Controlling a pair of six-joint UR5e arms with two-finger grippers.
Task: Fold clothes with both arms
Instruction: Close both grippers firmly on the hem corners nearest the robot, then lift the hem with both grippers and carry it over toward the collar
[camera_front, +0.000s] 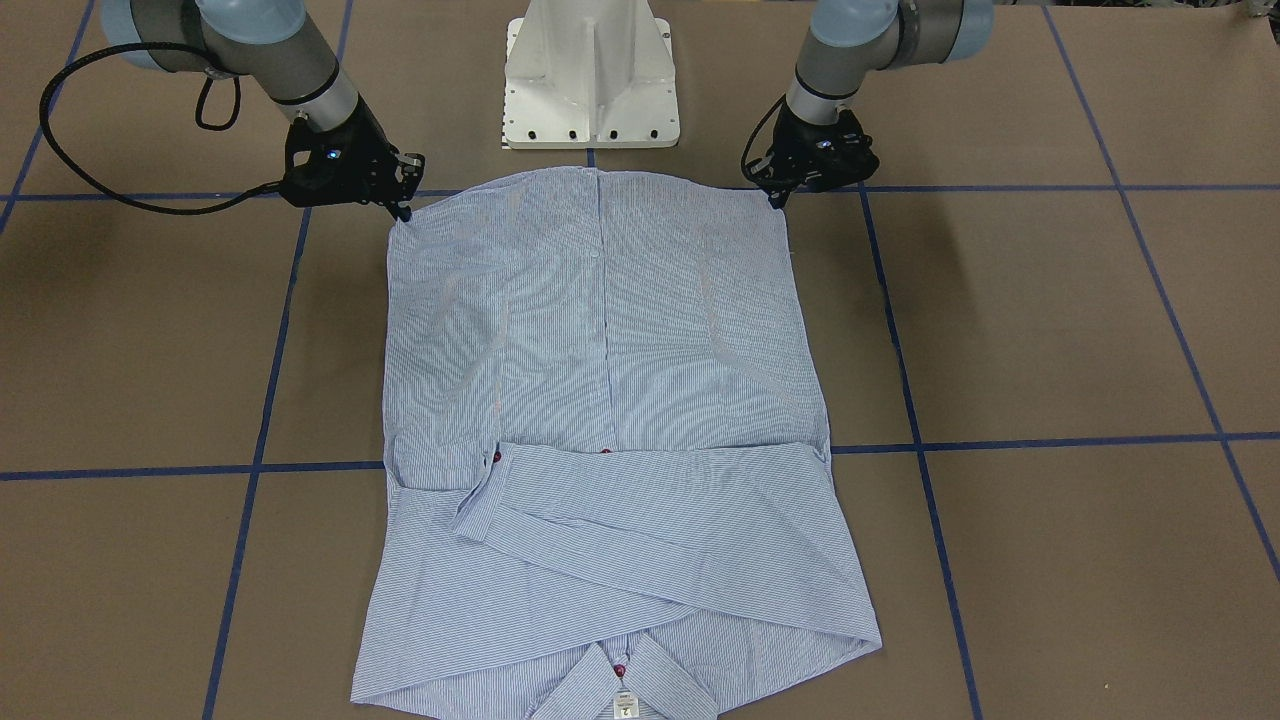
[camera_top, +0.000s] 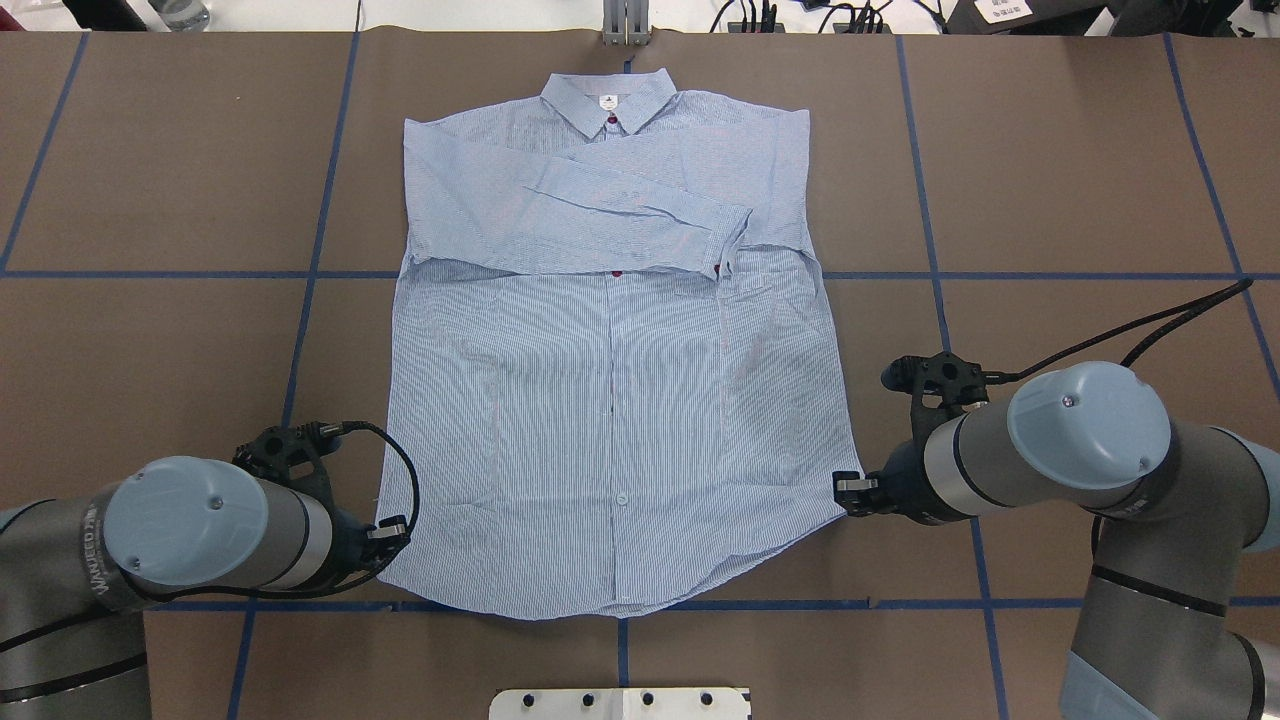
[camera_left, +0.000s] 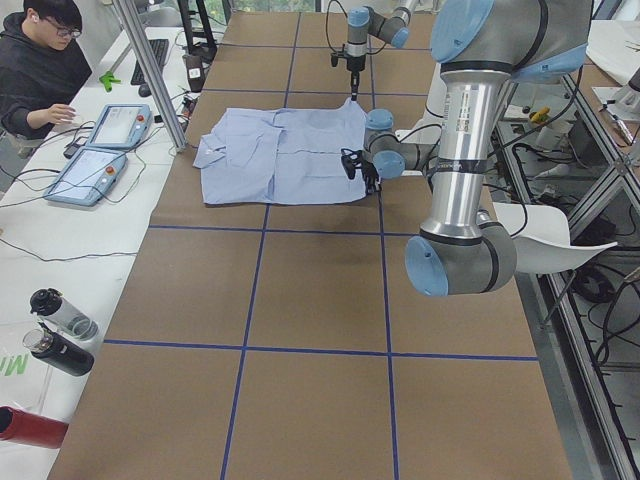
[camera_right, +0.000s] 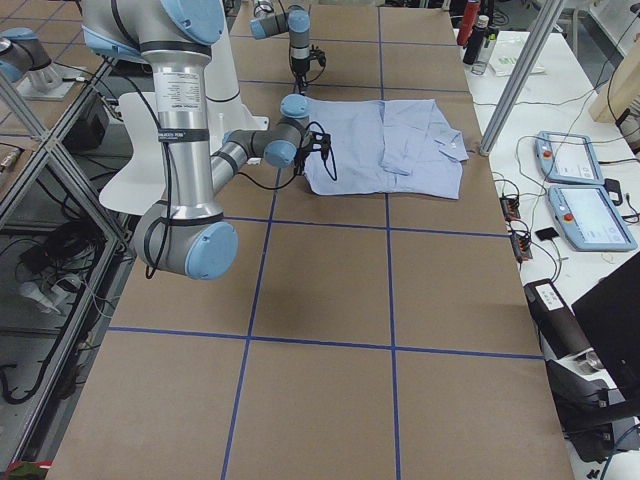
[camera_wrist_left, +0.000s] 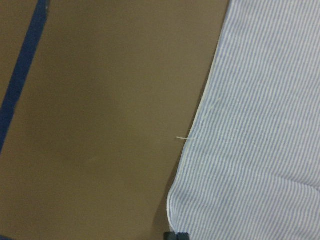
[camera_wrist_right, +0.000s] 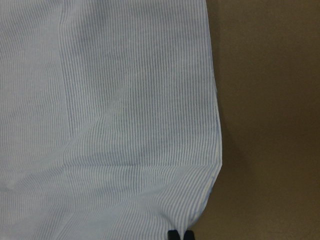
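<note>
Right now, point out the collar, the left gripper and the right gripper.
collar (camera_top: 575, 97): overhead view, on the wing at the view's left.
left gripper (camera_top: 397, 530): overhead view, midway between its fingertips.
right gripper (camera_top: 846, 488): overhead view, midway between its fingertips.

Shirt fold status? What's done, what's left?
Done: both sleeves lie folded across the chest of the shirt, which is spread flat. In hand: the left tool and the right tool sit at the two hem corners; they have pinched the fabric. Left: the hem lies flat near the robot, so the fold up toward the collar is not yet done.
</note>
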